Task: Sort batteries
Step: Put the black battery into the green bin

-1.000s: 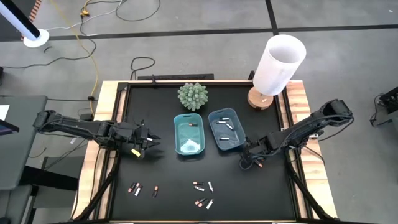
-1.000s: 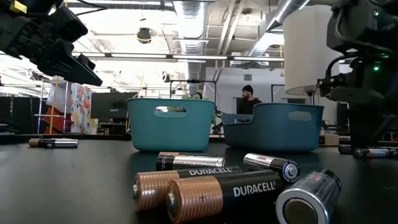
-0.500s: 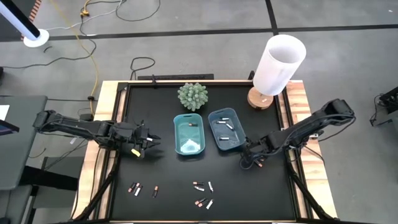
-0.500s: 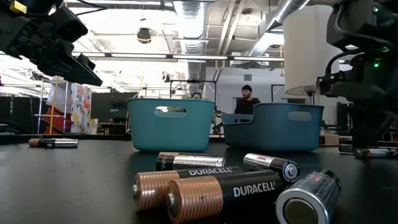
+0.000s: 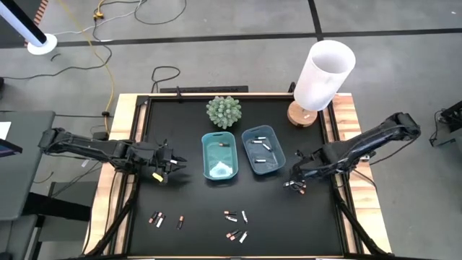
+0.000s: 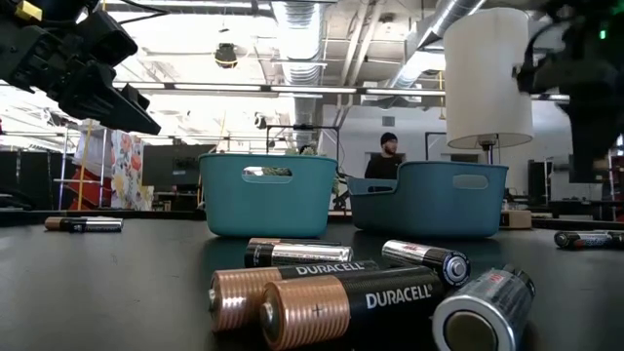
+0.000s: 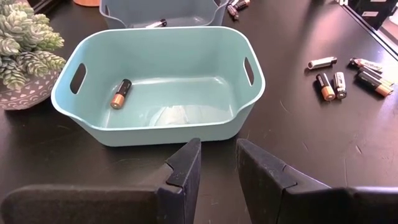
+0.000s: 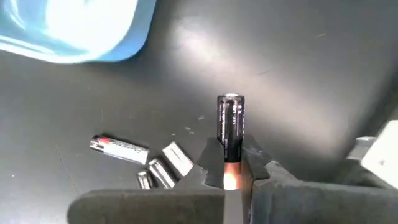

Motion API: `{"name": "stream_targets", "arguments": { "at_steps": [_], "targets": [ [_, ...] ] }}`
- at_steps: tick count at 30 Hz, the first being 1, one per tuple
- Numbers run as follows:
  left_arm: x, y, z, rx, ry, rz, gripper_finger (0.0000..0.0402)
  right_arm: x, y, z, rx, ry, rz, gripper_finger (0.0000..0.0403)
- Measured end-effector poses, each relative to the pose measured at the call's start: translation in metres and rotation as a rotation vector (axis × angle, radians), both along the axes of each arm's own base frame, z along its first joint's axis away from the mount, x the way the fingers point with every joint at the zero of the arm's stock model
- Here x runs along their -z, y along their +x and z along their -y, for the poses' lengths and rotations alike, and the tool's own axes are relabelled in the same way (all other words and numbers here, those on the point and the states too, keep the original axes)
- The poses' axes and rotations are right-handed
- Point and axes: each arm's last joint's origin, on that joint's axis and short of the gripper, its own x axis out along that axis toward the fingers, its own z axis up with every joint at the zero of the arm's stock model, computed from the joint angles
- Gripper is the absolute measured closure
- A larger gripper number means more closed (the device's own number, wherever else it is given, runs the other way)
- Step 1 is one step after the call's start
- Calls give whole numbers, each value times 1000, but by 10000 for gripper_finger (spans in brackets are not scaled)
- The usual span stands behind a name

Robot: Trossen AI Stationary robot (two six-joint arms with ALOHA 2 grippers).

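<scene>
Pinched between the right gripper's (image 8: 231, 169) fingers (image 8: 264, 174): a dark battery (image 8: 230, 134) with a copper end, gripped low at that end, most of its length standing clear beyond the tips. Likely small, rigid, smooth and round, so prone to swivelling or slipping in so short a hold; better taken mid-body, across the width. Raised off the black surface (image 5: 180, 195), above four loose batteries (image 8: 152, 163), just beside the darker teal tray (image 5: 261, 150). Right arm reaching in from the surface's right edge, elbow bent. Left gripper (image 7: 214, 171) waiting beside the lighter teal tray (image 7: 93, 118), fingers (image 7: 183, 171) slightly apart, holding nothing; one copper-ended battery (image 7: 120, 93) inside that tray.
</scene>
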Motion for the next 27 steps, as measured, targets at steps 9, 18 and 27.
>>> {"name": "stream_targets", "arguments": {
  "at_steps": [9, 18, 27],
  "targets": [
    [-1, 0, 0, 11, 23, 8, 304, -68, 19, 7, -71, -192, 168, 390],
    [-3, 1, 0, 5, 7, 30, 304, -104, 103, 28, -342, -372, 421, 390],
    [-3, 1, 0, 0, -3, 29, 304, -84, 195, 62, -545, -330, 500, 390]
  ]
}}
